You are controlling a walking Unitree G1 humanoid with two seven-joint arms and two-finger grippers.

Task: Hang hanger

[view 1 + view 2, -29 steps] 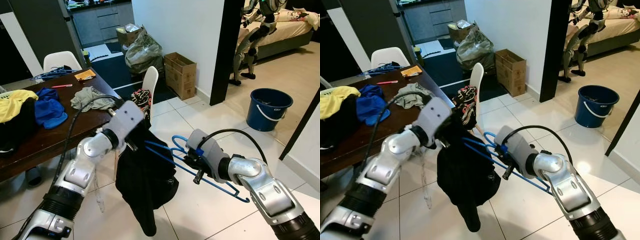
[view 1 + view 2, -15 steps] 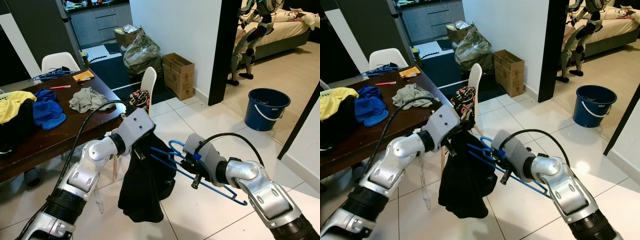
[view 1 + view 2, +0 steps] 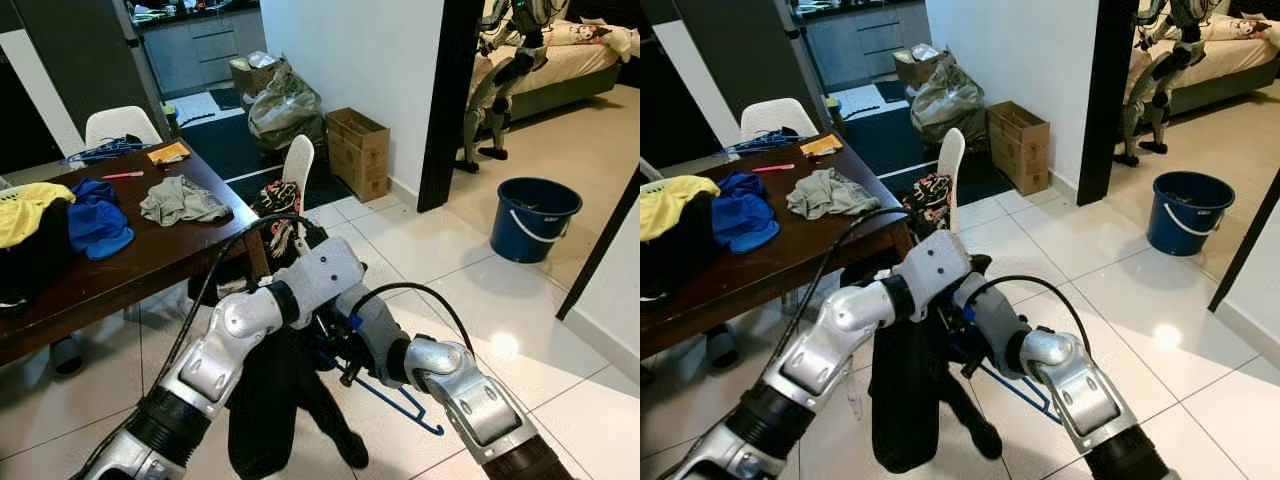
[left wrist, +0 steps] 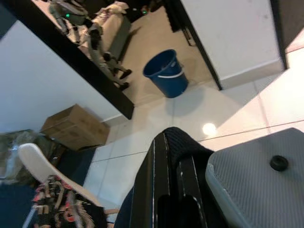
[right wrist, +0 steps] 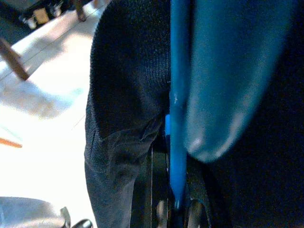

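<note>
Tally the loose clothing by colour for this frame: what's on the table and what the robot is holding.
Yellow: 1
Blue: 1
Grey: 1
Black, on the table: 1
Black, hanging between the claws: 1
Total: 5

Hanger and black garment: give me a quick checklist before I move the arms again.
1. Right gripper on hanger: ok, the blue bar runs between its fingers.
2. Left gripper on garment: ok, black fabric sits at its fingers.
3. Garment threaded on the hanger: cannot tell, the arms cross in front.
4. Garment off the floor: cannot tell, its hem hangs low.
5. Chair and table close on the left: not ok, little room.
</note>
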